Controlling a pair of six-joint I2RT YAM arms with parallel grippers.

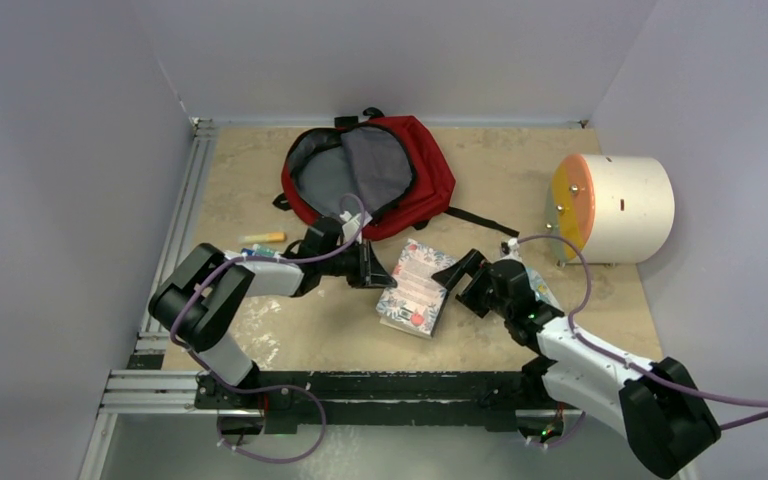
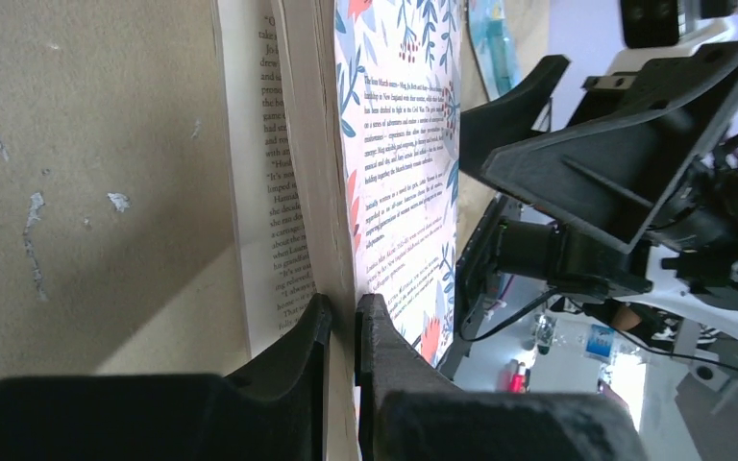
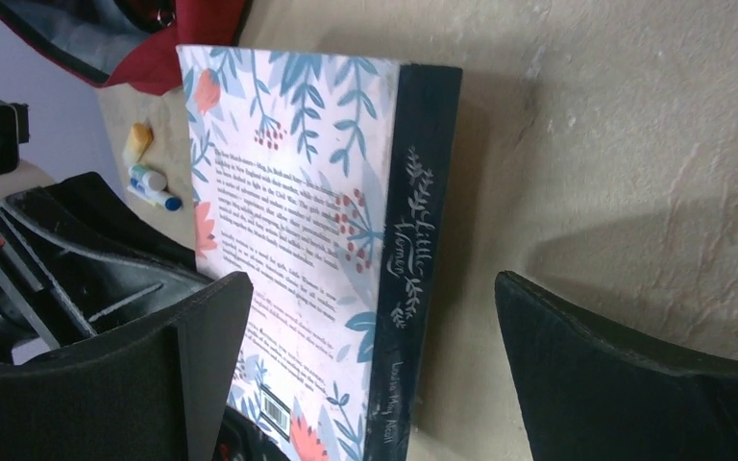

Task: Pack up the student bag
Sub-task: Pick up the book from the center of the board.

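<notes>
The student bag (image 1: 370,170), dark red with grey lining, lies unzipped and open at the back of the table; a corner of it shows in the right wrist view (image 3: 183,29). A paperback book (image 1: 415,288) with a floral cover lies in front of it. My left gripper (image 1: 375,268) is shut on the book's left edge (image 2: 344,312), pinching the page block and printed cover (image 2: 399,144), while a lower leaf spreads on the table. My right gripper (image 1: 460,275) stands wide open (image 3: 370,288) at the book's dark spine (image 3: 413,259), touching nothing.
A cream cylinder (image 1: 615,205) with an orange-yellow face stands at the right. An orange marker (image 1: 263,238) and small pens (image 3: 154,182) lie left of the book. A bluish packet (image 1: 540,290) lies under the right arm. Walls enclose the table.
</notes>
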